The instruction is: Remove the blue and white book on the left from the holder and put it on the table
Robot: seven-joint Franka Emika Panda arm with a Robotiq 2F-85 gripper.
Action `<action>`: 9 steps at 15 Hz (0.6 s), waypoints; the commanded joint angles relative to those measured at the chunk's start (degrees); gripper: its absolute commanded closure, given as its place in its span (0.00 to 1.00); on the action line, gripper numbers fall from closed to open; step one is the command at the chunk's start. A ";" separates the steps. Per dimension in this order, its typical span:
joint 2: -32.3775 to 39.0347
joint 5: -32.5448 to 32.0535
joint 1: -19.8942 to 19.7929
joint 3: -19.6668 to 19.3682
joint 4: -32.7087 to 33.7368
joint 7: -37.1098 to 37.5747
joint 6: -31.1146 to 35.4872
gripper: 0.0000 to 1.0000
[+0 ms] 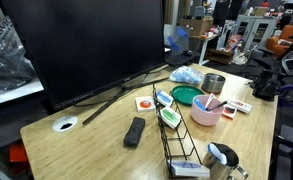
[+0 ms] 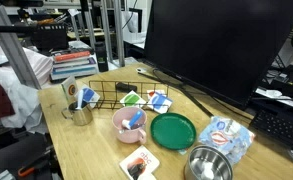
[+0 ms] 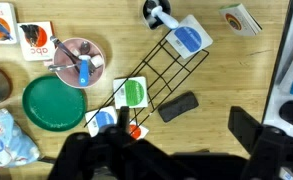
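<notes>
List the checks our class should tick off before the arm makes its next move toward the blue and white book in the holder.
1. End effector open and empty: ok; its fingers stand apart with nothing between them.
2. Blue and white book in the holder: ok; it sits at the end, next to the green-and-white book.
3. Nothing lying on top of the book: ok.
4. End effector centred over the book: not ok; in the wrist view the book lies off to one side.
5. Bare table for the set-down: ok; there is open wood past the dark block.
6. How tightly the wires hold the book: cannot tell.
</notes>
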 commanded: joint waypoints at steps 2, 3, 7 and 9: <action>0.12 0.39 -0.45 0.55 -0.09 -0.55 0.42 0.00; 0.19 0.65 -0.24 0.65 -0.39 -1.01 0.99 0.00; 0.65 2.67 1.50 1.99 -2.57 -3.13 3.38 0.00; 0.97 3.83 2.21 2.83 -4.24 -2.50 6.23 0.00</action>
